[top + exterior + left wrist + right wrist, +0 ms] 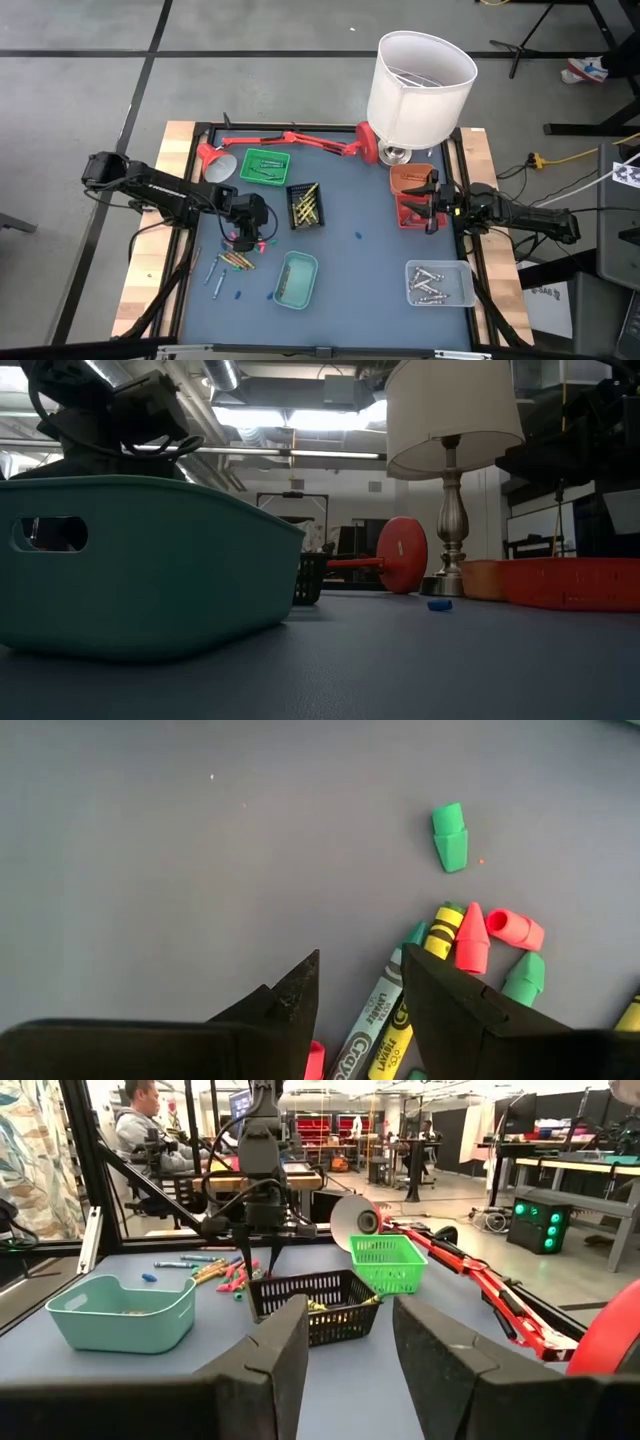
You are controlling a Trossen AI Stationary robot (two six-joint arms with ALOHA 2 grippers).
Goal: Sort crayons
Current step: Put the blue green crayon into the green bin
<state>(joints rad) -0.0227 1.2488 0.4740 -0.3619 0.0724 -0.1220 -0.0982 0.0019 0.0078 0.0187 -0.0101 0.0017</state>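
A heap of crayons (240, 256) lies on the blue mat at the near left, in yellow, pink, green and blue. My left gripper (246, 236) hangs over the heap, pointing down, and is open. In the left wrist view (360, 985) its fingertips stand on either side of a blue-green crayon (372, 1020) and a yellow crayon (398, 1038); whether they touch, I cannot tell. Short green (450, 837), red (471, 940) and pink (515, 929) stubs lie beside them. My right gripper (430, 205) is open and empty at the table's right, beside the orange tray (410, 182).
A green tray (265, 165), a black tray (305, 205) with yellow crayons, a teal tray (297, 278) and a clear tray (440, 283) with silvery crayons stand on the mat. A white-shaded lamp (420, 75) and a red desk lamp (290, 140) are at the far edge.
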